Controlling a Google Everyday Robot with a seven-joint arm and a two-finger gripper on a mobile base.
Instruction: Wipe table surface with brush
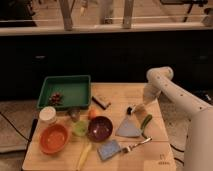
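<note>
The light wooden table surface [150,92] fills the middle of the camera view, with a small dark logo [161,159] near its front right corner. The brush [134,108] has a white handle and a small dark head that rests on the wood right of centre. Its handle slants up and to the right into my gripper [143,103]. The gripper hangs down from the white arm [161,76] at the table's right side and is shut on the handle's upper end.
Just in front of the brush head lie a green vegetable, a grey cloth, a fork [136,146] and a blue sponge [109,149]. A dark block [101,101], purple bowl [100,128], orange bowl [53,138], white jar [47,115] and green tray [65,91] stand to the left.
</note>
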